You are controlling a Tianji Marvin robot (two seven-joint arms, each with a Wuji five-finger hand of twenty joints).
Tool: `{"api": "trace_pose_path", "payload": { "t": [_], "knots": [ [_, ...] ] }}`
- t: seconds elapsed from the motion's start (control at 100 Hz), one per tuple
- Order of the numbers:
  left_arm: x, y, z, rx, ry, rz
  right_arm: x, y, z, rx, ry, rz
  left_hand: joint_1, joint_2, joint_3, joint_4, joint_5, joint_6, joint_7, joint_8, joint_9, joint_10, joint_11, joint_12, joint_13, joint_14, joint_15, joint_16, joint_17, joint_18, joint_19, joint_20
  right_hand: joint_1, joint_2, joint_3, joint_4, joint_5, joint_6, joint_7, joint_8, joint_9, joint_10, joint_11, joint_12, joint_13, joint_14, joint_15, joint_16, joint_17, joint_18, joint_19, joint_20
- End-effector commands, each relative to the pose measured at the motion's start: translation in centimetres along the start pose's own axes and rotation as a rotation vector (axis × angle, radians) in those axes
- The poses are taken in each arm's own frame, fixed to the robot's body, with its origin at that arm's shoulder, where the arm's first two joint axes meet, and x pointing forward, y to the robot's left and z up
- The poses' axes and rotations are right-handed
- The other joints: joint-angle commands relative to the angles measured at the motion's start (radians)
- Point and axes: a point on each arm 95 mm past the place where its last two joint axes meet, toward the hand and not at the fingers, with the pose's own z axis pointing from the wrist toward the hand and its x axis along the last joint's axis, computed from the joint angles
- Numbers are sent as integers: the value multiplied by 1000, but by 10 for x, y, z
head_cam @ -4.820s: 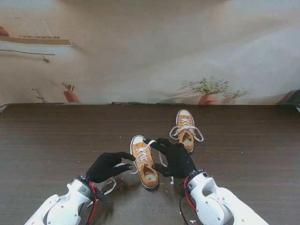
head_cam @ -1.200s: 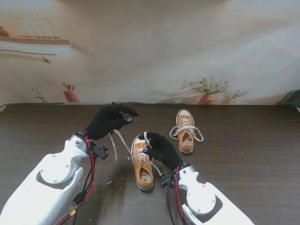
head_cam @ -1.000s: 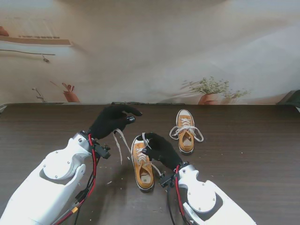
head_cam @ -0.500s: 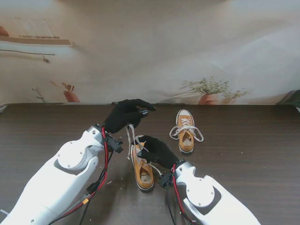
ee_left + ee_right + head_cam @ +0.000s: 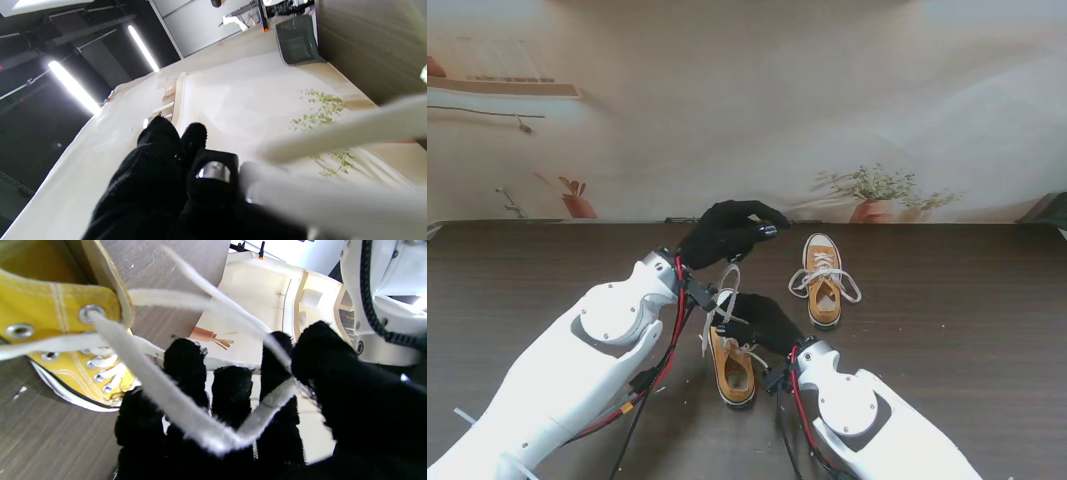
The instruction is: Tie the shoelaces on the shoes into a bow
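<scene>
Shoes are the only hollow things on the dark wooden desk (image 5: 967,330), and both stand open-mouthed with nothing inside that can be made out. The nearer yellow shoe (image 5: 733,368) sits near the middle of the desk toward its near edge, partly covered by both arms; the second yellow shoe (image 5: 823,285) lies to its right and closer to the far edge, its white lace tied in a bow over the tongue. The left hand (image 5: 727,232), in a black glove, is raised over the nearer shoe with its fingers pinched together on a strand of white shoelace (image 5: 724,290) that runs from it to the eyelets. The right hand (image 5: 757,318) rests at the shoe's toe end with its fingers curled around a loop of the same lace; the right wrist view shows that loop draped across the gloved fingers (image 5: 185,363) just beside the metal eyelets. Compared with half a second ago, the left hand has travelled further right and toward the far edge, drawing its strand more upright, while the right hand has barely shifted. A printed backdrop of potted plants (image 5: 877,195) stands behind the far edge. The left forearm (image 5: 597,350) hides the desk left of the shoe.
</scene>
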Motion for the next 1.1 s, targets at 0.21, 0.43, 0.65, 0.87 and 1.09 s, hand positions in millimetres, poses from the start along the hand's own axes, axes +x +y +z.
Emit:
{"api": "trace_pose_path", "payload": {
  "t": [0.21, 0.43, 0.65, 0.87, 1.09],
  "knots": [
    [-8, 6, 32, 44, -40, -9, -3, 5, -4, -22, 14, -15, 9, 19, -44, 21, 23, -31, 57, 11, 39, 65, 20, 32, 22, 48, 60, 47, 34, -195, 249, 31, 39, -17, 26, -30, 130, -67, 72, 185, 53, -30, 28, 18, 22, -17, -13, -15, 5, 6, -10, -18],
    [-14, 5, 28, 196, -44, 109, -3, 7, -5, -43, 4, -23, -139, 32, 47, 5, -72, -104, -27, 36, -272, 27, -403, -31, -237, 96, -553, 5, -280, 170, -200, -282, 43, -12, 30, -29, 133, -43, 67, 229, 61, -26, 30, 16, 30, -14, -16, -16, 9, 9, -11, -19],
    [-3, -9, -19, 222, -27, 191, -4, 6, -4, -82, -3, -29, -220, 83, 79, 16, -223, -120, -132, 45, -770, 24, -861, -286, -856, 24, -1111, -56, -1071, 41, -913, -264, 47, -33, 35, -28, 152, -34, 37, 201, 107, -20, -20, -21, 74, 4, -61, -41, 48, 40, -41, -41],
    [-8, -15, -78, 285, -14, 371, -2, 5, -6, -144, -3, -77, -248, 71, 111, 15, -187, -114, -157, 49, -794, 33, -927, -353, -879, 39, -1184, -56, -1070, 48, -1084, -175, 55, -52, 41, -27, 171, -24, 35, 152, 168, -17, -77, -69, 133, 15, -122, -64, 95, 70, -67, -77],
    [-27, -12, -125, 320, -78, 482, 4, 6, -11, -161, 20, -137, -247, 72, 110, 16, -164, -108, -156, 52, -744, 40, -914, -345, -829, 52, -1161, -44, -1034, 72, -1060, -157, 53, -48, 40, -27, 168, -23, 36, 148, 164, -22, -83, -74, 130, 16, -131, -65, 92, 73, -73, -84]
  ]
}}
